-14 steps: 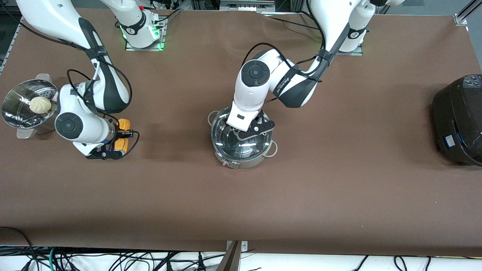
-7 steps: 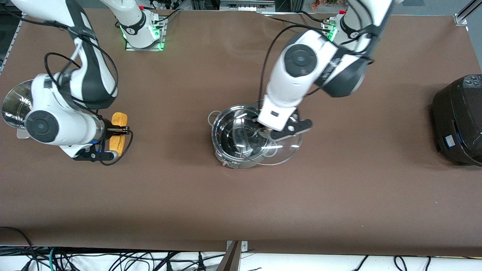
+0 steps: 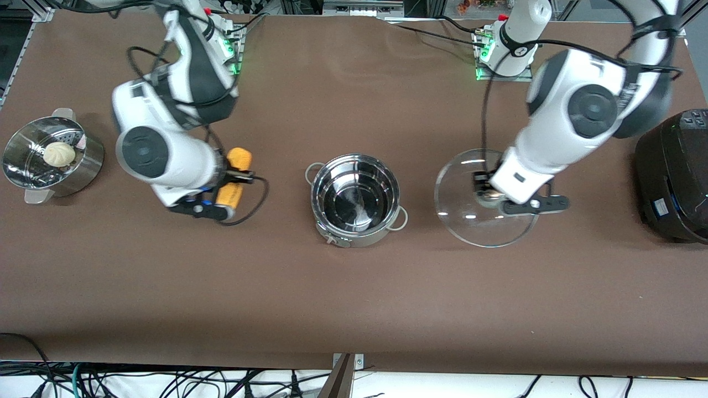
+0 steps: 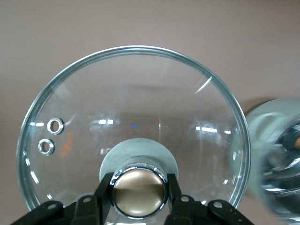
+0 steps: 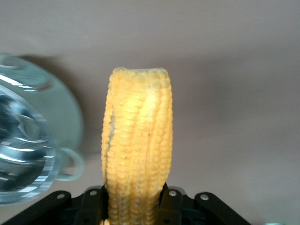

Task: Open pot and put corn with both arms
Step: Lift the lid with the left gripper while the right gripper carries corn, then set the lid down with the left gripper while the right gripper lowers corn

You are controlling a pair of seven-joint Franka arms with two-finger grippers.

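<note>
The shiny steel pot [image 3: 354,200] stands uncovered in the middle of the table, its inside bare. My left gripper [image 3: 487,194] is shut on the tan knob [image 4: 139,196] of the clear glass lid [image 3: 480,202], holding it in the air over the table between the pot and the black cooker. My right gripper [image 3: 224,185] is shut on the yellow-orange corn [image 3: 233,180], carried above the table between the steamer bowl and the pot. In the right wrist view the corn [image 5: 137,154] sticks out from between the fingers, with the pot [image 5: 23,154] at the picture's edge.
A steel steamer bowl [image 3: 88,160] holding a white bun [image 3: 59,153] sits at the right arm's end of the table. A large black cooker [image 3: 675,177] stands at the left arm's end. Brown tabletop surrounds the pot.
The left gripper lifted the lid off the pot and carried it toward the cooker. The right gripper raised the corn from the table and moved it toward the pot.
</note>
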